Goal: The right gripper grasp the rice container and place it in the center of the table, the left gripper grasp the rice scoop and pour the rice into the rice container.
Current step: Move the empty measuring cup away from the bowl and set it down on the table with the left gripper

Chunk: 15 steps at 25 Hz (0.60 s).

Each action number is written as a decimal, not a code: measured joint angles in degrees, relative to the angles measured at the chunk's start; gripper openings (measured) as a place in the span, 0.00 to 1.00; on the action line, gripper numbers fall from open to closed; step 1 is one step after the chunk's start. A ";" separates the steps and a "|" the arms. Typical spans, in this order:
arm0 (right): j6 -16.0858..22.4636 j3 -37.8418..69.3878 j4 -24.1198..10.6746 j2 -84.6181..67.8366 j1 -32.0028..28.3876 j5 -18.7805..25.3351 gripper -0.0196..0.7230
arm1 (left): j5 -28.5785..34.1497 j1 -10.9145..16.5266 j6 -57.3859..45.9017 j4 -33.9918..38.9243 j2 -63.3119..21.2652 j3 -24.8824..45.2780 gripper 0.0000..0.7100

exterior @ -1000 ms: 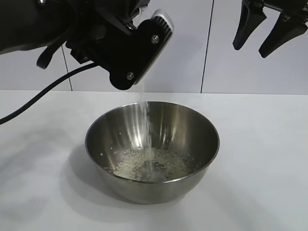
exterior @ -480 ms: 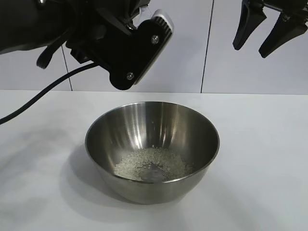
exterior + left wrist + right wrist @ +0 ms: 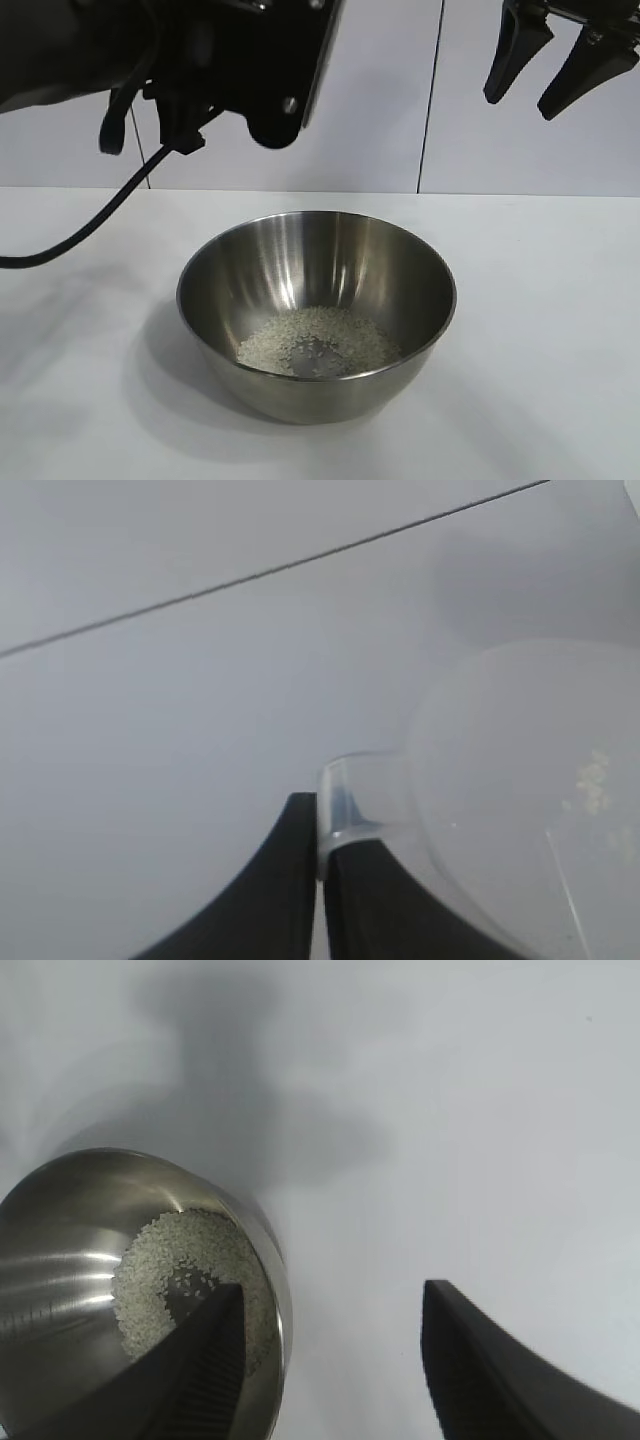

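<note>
We note the shiny steel rice container (image 3: pixel 316 300) on the table (image 3: pixel 560 330), white rice (image 3: pixel 318 340) heaped inside. The left gripper (image 3: pixel 322 875), above it, pinches the frosted rice scoop (image 3: pixel 520 810) by its tab. The right gripper (image 3: pixel 560 70) hangs spread, empty, beside the bowl.

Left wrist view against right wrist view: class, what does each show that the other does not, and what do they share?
Only the left wrist view shows the rice scoop, a frosted plastic cup whose tab handle is pinched by the shut left hand; a few grains cling inside it.

Only the right wrist view shows the steel rice container holding a heap of rice, with the right hand open and empty beside and above it.

Both show the white table and black tapered fingers.
</note>
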 joint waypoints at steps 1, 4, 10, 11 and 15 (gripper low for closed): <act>0.00 0.00 0.00 0.00 0.00 0.00 0.53 | 3.21 1.56 -2.43 -2.59 -1.11 -0.62 0.01; 0.00 0.00 0.00 0.00 0.00 0.00 0.53 | 13.07 7.61 -9.60 -7.23 -4.59 -1.48 0.01; 0.00 0.00 0.00 0.00 0.00 0.00 0.53 | 34.46 20.71 -23.12 -14.44 -8.15 -1.48 0.01; 0.00 0.00 0.00 0.00 0.00 0.00 0.53 | 38.75 22.90 -25.84 -15.30 -8.15 -1.48 0.01; 0.00 0.00 0.00 0.00 0.00 0.07 0.53 | 52.86 30.53 -36.98 -15.77 -8.15 -1.48 0.01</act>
